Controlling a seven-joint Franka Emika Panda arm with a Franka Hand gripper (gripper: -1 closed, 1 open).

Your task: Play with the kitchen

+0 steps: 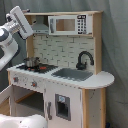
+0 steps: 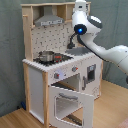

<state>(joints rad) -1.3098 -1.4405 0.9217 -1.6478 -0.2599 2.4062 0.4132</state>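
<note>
The kitchen (image 1: 60, 85) (image 2: 55, 75) is a tall toy of pale wood and white panels, seen in both exterior views. It has a microwave (image 1: 67, 24), a black faucet (image 1: 84, 60), a grey sink (image 1: 72, 75) and a hood (image 2: 50, 21). A small metal pot (image 1: 31, 62) (image 2: 46, 56) stands on the stovetop. The oven door (image 2: 70, 102) hangs open to the side. My gripper (image 1: 20, 22) (image 2: 80, 7) is up at the level of the top shelf, out in front of the kitchen. It touches nothing that I can see.
My white arm (image 2: 107, 50) reaches in from the second exterior view's right, across the counter side. A rounded counter end (image 1: 100, 80) juts out beside the sink. A grey curtain (image 1: 117, 50) hangs behind, and the floor (image 2: 15, 117) is wooden.
</note>
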